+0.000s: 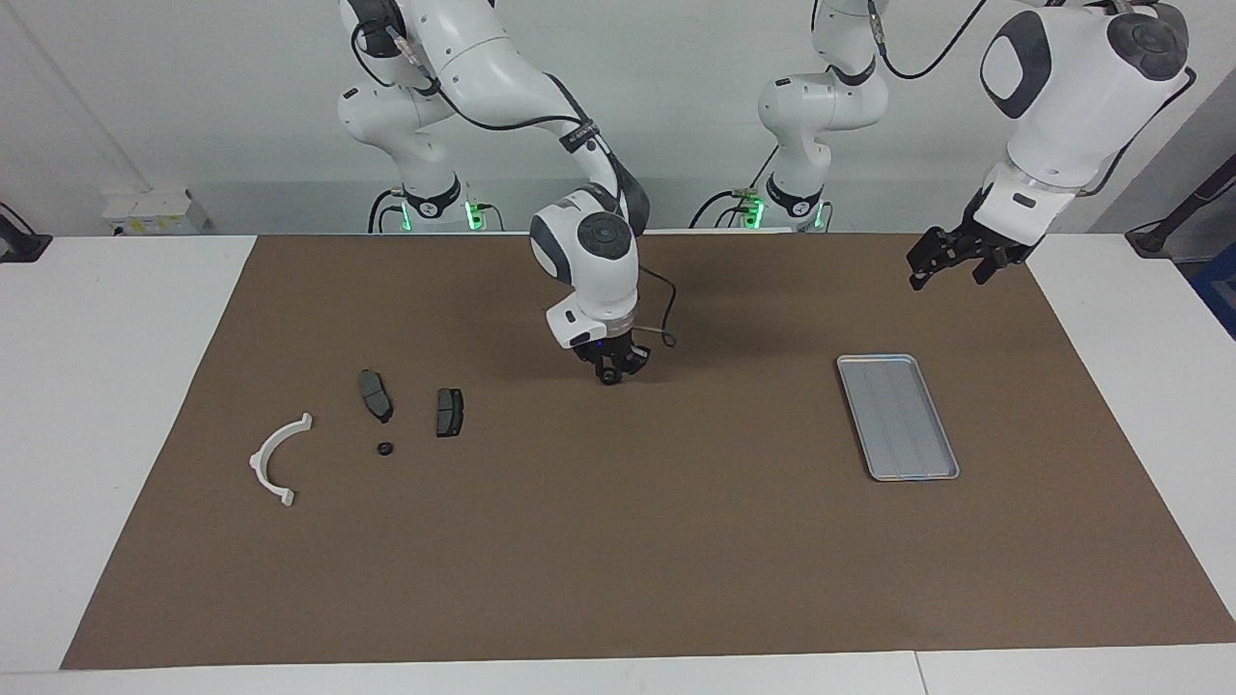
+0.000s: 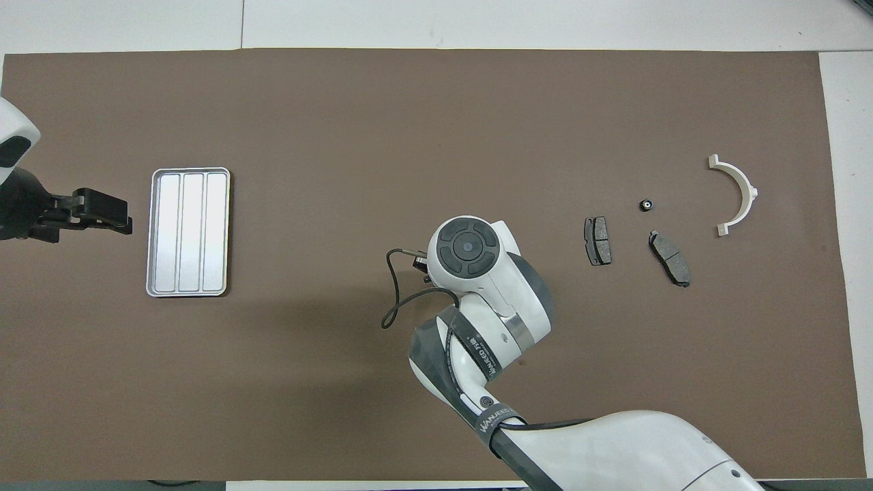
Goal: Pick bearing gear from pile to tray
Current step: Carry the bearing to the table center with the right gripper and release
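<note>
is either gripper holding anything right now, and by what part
The right gripper seems to pinch a black round piece at its fingertips; which part cannot be told. The left gripper is open, empty.

Glossy white arm shells, dark grey joint caps, black cables along links, green lights at bases, black fingers [image 1: 610,372].
</note>
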Available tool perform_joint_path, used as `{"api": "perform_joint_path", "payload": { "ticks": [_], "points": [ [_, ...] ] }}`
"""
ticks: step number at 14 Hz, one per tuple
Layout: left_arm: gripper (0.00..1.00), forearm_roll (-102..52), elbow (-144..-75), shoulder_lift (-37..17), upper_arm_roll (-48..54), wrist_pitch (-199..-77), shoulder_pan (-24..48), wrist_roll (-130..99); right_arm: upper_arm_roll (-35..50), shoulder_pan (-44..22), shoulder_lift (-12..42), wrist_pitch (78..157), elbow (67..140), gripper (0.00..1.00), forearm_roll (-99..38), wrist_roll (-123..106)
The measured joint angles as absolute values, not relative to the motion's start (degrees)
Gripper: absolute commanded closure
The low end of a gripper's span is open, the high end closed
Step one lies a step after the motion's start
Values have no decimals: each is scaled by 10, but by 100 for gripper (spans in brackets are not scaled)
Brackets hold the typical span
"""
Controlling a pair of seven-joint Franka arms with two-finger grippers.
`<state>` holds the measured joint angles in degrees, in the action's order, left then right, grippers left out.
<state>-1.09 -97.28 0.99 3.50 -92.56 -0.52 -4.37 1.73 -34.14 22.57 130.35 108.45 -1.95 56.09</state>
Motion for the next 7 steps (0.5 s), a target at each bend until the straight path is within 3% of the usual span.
{"api": "perform_joint_path", "payload": {
  "ticks": [2,7],
  "points": [
    [0,-11,-976,10,37,-926,13,-71,17,-341,226,1303,1085,25,-20,561],
    [0,-24,-983,-2,39,-945,47,-149,14,-329,220,1301,1077,22,-20,559]
  ]
}}
